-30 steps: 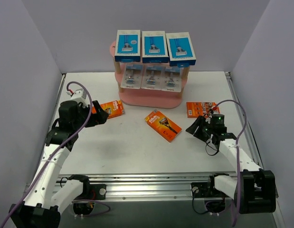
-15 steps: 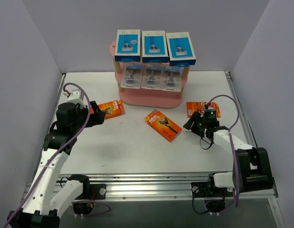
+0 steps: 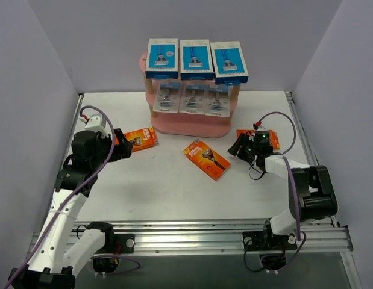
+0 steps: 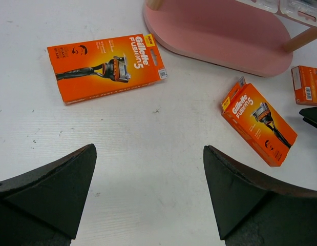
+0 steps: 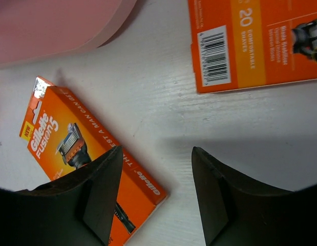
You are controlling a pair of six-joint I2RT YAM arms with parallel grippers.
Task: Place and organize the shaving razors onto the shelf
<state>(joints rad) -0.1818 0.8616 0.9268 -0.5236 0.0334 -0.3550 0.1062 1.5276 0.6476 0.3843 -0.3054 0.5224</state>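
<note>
Left jaws released wide, empty, beside orange Fusion5 pack near bench's left edge. Right jaws parted, empty, between centre pack and right-edge pack.

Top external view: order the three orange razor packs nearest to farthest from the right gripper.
1. Right orange pack, just beyond the right gripper.
2. Centre orange pack, to its left, before the shelf.
3. Left orange pack, far across, beside the left gripper.

Orange pack nr pink shelf; L gripper wide.
</note>
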